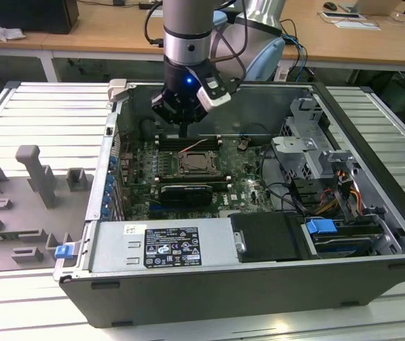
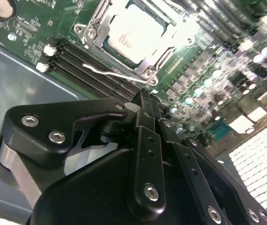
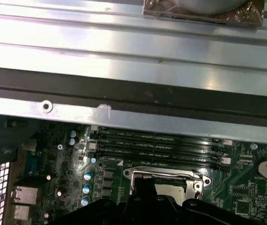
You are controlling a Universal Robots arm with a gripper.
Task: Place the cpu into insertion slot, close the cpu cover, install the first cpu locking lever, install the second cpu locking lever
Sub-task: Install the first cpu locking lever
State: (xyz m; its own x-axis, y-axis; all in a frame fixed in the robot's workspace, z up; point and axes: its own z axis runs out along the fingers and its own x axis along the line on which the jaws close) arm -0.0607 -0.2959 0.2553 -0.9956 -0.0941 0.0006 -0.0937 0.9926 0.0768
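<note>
The cpu, a pale metal square, lies in the insertion slot on the green motherboard. The silver cpu cover lies flat over the chip's edges. A thin wire locking lever sticks out unlatched along the socket's side, over the black memory slots. My gripper hangs just above the board beside the socket, near that lever, with its black fingers shut together and nothing between them. In the exterior view the gripper hovers over the memory slots just behind the socket, inside the open case.
The open computer case walls the board in. A power supply lies at the front, drive cages and cables at the exterior view's right, and a black card sits in front of the socket. A grey fixture tray lies at the left.
</note>
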